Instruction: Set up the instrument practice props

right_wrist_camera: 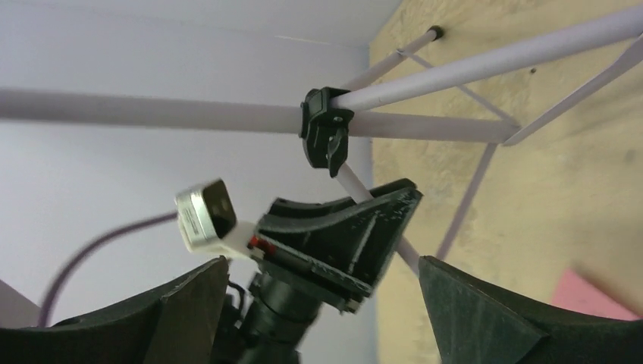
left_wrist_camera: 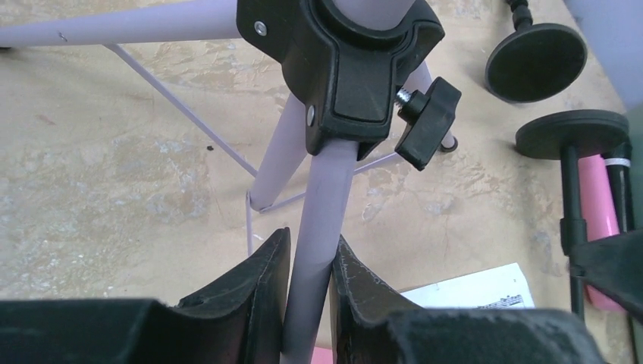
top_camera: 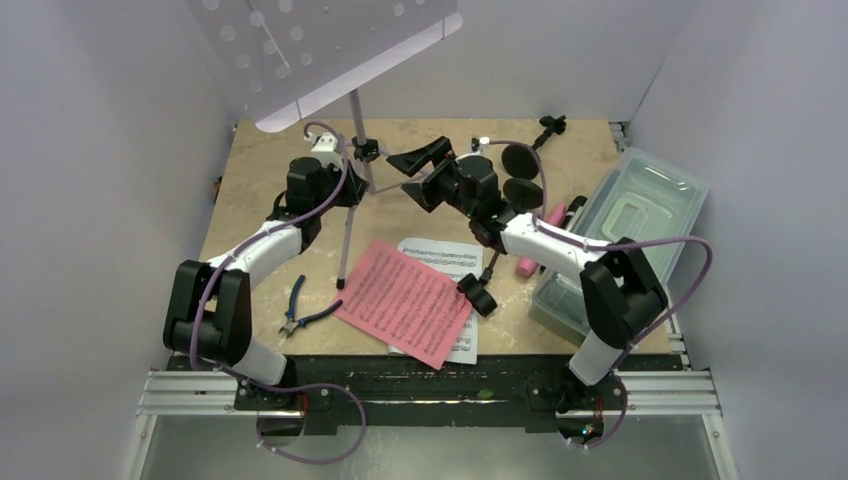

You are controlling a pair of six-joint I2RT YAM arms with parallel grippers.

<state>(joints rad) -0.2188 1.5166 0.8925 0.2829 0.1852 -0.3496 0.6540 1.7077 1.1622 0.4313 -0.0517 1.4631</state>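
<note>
The lavender music desk stands tall at the back left on its slim tripod legs. My left gripper is shut on one lavender leg just below the black hub clamp; the gripper pinches that tube. My right gripper is open and empty beside the stand, facing the hub and the left gripper; its own gripper holds nothing. The pink page lies on the white page. The pink microphone and two black round bases lie to the right.
Blue-handled pliers lie at the front left. A clear plastic tub sits along the right edge. A black pole end rests on the white page, and another black piece lies at the back. White walls enclose the table.
</note>
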